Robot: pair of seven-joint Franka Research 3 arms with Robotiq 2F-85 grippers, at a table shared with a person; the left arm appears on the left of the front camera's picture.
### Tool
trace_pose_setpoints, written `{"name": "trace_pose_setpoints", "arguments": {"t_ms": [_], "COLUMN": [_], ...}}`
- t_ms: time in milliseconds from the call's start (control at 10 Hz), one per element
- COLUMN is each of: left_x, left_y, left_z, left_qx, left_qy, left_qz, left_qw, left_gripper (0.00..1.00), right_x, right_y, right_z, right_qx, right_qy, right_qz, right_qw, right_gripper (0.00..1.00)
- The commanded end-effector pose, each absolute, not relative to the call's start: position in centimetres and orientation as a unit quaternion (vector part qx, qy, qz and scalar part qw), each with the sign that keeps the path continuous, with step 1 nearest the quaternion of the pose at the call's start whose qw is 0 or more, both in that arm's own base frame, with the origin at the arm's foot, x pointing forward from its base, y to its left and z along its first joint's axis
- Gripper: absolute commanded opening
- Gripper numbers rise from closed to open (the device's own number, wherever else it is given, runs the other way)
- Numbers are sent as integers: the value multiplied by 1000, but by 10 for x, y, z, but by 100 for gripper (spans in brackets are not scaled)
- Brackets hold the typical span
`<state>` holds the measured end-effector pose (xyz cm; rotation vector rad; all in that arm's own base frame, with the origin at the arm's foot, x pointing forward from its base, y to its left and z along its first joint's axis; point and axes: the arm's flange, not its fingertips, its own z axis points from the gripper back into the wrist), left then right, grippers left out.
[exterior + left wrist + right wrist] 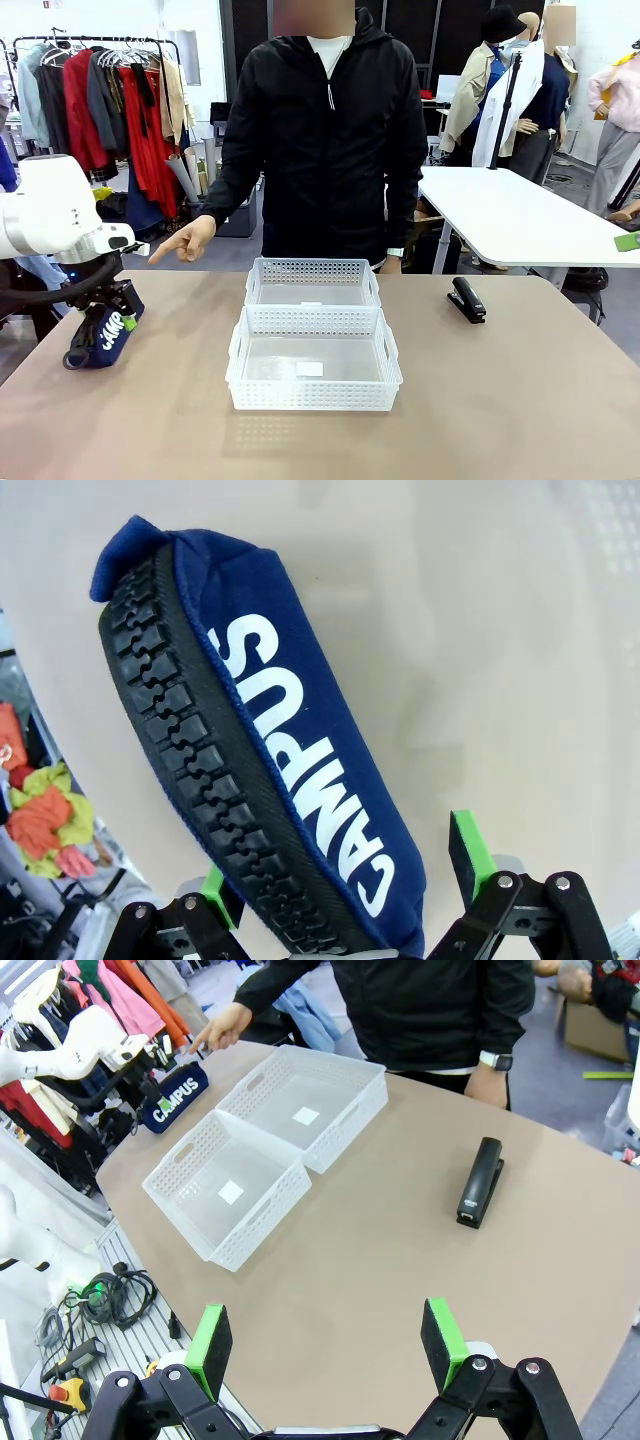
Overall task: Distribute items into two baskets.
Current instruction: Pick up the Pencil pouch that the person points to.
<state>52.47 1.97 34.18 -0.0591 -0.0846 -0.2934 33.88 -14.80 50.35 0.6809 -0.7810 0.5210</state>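
Note:
The navy pouch [108, 335] with white "CAMPUS" lettering lies on the table's left side. My left gripper [96, 318] is down over it, open. In the left wrist view the pouch [270, 740] lies between the green pads [468, 842], with a gap on the right side. The small black stapler [466, 299] lies at the far right of the table, also seen as stapler [480, 1182]. Two white mesh baskets stand end to end in the middle: the far basket [312, 269] and the near basket [312, 396]. My right gripper [326, 1345] hangs open high above the table with nothing in it.
A person in a black jacket stands at the far side; one hand [186, 241] points down toward the pouch, the other rests at the table edge. The table edge [130, 1230] runs close under the right wrist view's left. A white table [520, 215] stands behind.

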Motion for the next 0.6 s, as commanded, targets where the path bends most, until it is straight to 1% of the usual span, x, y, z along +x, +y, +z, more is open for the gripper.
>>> {"name": "trace_pose_setpoints", "arguments": {"t_ms": [0, 100, 500], "left_x": [526, 527, 528], "left_y": [22, 21, 20], "left_z": [342, 340, 340], "left_qx": [-11, -10, -6], "left_qy": [-44, -42, -36], "left_qz": [-133, -133, -138], "left_qw": [990, 990, 990], "left_gripper": [98, 81, 3], "right_x": [343, 343, 343], "right_y": [-149, -149, -149], "right_z": [505, 505, 505], "right_qx": [325, 325, 325], "right_qy": [-385, -385, -385], "right_qz": [253, 253, 253], "right_qw": [826, 826, 826], "right_gripper": [100, 100, 100]}}
